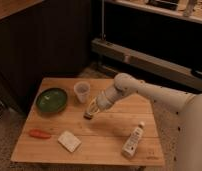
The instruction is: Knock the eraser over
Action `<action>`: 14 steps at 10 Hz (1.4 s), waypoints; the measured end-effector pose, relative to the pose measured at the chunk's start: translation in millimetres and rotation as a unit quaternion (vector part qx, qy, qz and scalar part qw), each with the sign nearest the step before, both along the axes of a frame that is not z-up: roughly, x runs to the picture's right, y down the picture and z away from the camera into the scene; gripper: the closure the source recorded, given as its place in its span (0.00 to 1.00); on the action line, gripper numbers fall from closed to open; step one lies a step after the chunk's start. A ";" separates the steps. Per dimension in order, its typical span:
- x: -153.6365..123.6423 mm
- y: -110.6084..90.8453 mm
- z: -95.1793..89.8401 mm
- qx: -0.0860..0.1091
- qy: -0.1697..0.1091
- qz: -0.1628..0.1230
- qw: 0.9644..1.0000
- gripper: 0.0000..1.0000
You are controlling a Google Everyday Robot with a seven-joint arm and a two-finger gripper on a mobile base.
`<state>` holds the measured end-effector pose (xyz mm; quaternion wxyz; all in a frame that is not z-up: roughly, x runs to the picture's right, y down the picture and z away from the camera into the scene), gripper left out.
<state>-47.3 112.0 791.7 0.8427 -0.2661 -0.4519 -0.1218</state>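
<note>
Tool (92,108) over slim dark eraser (87,116)

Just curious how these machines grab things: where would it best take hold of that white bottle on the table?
Around the middle of the white bottle, from straight above, closing across its narrow width. It seems to lie flat, so both long sides are free. The claw is now at the eraser, near the clear cup.
</note>
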 end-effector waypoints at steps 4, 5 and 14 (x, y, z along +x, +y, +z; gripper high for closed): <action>-6.3 8.3 -10.3 0.000 0.004 -0.001 1.000 1.00; -9.5 14.3 -16.2 0.000 0.006 0.000 1.000 1.00; -11.6 -0.3 -15.9 -0.004 0.004 -0.005 1.000 1.00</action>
